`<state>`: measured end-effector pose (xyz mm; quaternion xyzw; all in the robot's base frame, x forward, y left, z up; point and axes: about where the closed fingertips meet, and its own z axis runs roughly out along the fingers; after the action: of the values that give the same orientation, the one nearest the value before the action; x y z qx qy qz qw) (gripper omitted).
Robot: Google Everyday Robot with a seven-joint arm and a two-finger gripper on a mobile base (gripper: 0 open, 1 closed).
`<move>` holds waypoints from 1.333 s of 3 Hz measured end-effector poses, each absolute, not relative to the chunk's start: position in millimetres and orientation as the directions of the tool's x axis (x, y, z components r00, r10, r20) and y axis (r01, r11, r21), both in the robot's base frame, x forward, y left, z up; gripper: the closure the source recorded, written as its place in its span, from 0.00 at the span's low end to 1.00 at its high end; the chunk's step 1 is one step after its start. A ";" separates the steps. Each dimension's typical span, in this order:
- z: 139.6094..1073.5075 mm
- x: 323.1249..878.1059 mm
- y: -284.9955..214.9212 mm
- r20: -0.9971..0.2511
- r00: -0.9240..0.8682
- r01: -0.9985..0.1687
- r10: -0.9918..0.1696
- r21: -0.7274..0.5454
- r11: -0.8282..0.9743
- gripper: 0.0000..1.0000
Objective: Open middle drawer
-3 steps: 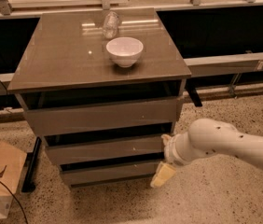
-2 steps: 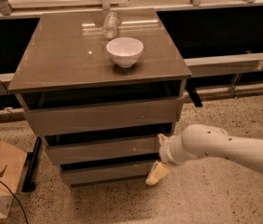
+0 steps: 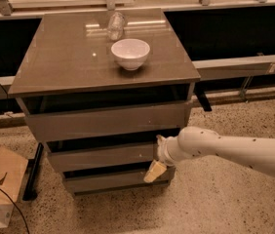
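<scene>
The middle drawer (image 3: 101,156), a flat, glossy grey-brown front, sits at lower centre of the frame, looking no further out than before. My gripper (image 3: 155,171) is at its lower right corner, having crept down and left. It is open.

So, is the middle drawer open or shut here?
Shut, it seems: the middle drawer shows no interior above its front. The claw sits at its lower right corner.
</scene>
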<state>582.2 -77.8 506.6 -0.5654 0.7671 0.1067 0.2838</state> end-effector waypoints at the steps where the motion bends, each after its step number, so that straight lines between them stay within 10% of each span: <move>1: 479.9 607.7 -68.9 -0.569 -0.208 -0.935 -0.796 -0.124 0.332 0.00; 2: 452.4 628.9 -64.2 -0.562 -0.227 -0.941 -0.795 -0.085 0.329 0.00; 4: 426.3 640.2 -75.8 -0.507 -0.267 -0.953 -0.819 0.014 0.302 0.40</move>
<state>640.2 -75.8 426.3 -0.5684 0.7795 0.1607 0.2083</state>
